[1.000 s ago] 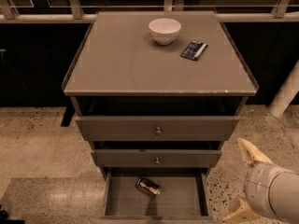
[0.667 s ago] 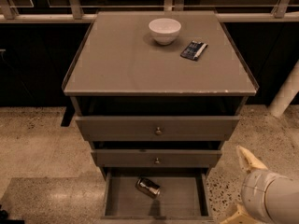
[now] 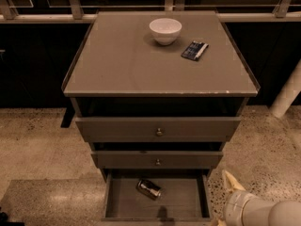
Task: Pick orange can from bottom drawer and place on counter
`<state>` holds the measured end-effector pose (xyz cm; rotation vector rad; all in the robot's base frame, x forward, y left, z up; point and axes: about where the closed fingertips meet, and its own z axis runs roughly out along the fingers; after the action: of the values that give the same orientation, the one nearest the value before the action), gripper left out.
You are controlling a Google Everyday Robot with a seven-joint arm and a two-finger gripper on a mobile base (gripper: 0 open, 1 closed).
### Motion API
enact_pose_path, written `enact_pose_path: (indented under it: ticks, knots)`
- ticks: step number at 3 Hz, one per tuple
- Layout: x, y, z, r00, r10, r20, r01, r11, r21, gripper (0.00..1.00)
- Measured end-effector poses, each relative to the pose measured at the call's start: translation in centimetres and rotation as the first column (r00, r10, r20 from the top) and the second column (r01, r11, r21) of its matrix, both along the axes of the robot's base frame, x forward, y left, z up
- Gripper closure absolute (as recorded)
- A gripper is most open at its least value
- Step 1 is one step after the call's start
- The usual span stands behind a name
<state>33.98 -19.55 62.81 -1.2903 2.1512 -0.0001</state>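
Observation:
The orange can (image 3: pixel 149 188) lies on its side on the floor of the bottom drawer (image 3: pixel 181 202), which is pulled out, left of the drawer's middle. The counter (image 3: pixel 141 65) is the flat grey-brown top of the cabinet. My gripper (image 3: pixel 223 202) is at the bottom right corner of the camera view, just outside the drawer's right wall and to the right of the can. It is open and empty. One pale finger (image 3: pixel 230 181) points up-left. The other is mostly cut off by the frame edge.
A white bowl (image 3: pixel 165 30) and a flat dark-blue packet (image 3: pixel 194 50) sit at the back of the counter. Two knobbed drawers (image 3: pixel 159 130) above the bottom one stand slightly out. Speckled floor lies around the cabinet, and a white post (image 3: pixel 288 94) stands at right.
My gripper has moved down and a little left, closer to the bottom drawer's right side. The can, bowl and packet have not moved.

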Motion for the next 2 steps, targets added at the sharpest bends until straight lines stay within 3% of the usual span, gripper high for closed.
enact_pose_path:
  ticks: [1, 2]
  knots:
    - [0.39, 1.09, -4.97, 0.9995, -0.022, -0.024, 0.023, 0.998, 0.051, 0.0]
    - [0.39, 1.09, -4.98, 0.9994, -0.022, -0.025, 0.024, 0.998, 0.051, 0.0]
